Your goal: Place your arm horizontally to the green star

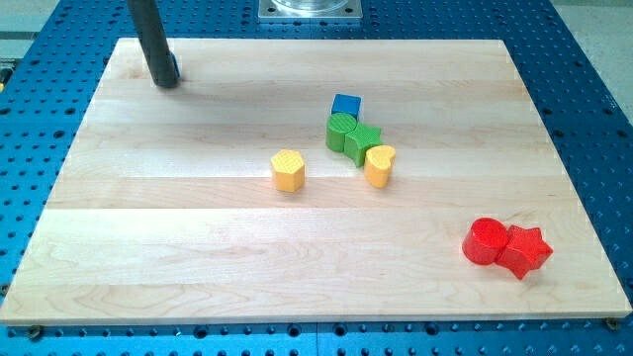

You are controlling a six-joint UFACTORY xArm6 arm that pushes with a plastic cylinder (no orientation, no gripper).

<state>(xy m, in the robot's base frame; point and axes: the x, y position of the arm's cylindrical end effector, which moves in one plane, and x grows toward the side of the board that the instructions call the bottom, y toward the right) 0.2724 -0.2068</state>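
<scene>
A: Nearest, at the view's bottom right, a red cylinder point(485, 242) touches a red star point(525, 250). Mid-board: a yellow hexagon point(288, 169), then a yellow heart point(380, 164) against the green star point(361, 142).

B: Behind that?

A: A green cylinder point(340, 130) and blue cube point(346, 105), bunched, seemingly pushed together. The rod's tip point(166, 81) sits far top left, well apart, likely not yet level with the star.

B: Jaws? Writing?

A: No jaws, only a rod. No legible labels.

Blue cube point(346, 104); green star point(362, 141); yellow hexagon point(288, 169); red star point(524, 251); possibly ridged tops.
</scene>
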